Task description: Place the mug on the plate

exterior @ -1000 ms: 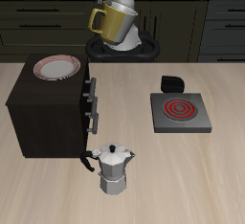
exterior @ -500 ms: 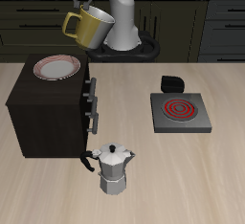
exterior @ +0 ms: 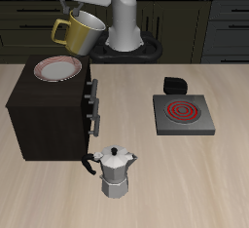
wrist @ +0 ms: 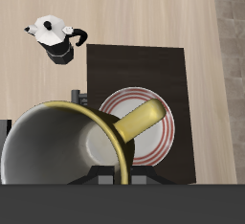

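Exterior view: the two-finger gripper [exterior: 86,16] is holding the glossy olive-yellow mug [exterior: 79,33] tilted in the air, above and just behind the small white plate with a reddish-pink rim [exterior: 57,69], which is sitting on the dark cabinet [exterior: 49,115]. Releasing it tilted and high is likely to tip the mug off the cabinet edge.

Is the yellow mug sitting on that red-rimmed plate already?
Apart. The exterior view shows the mug held in the air, with dark background between it and the plate.
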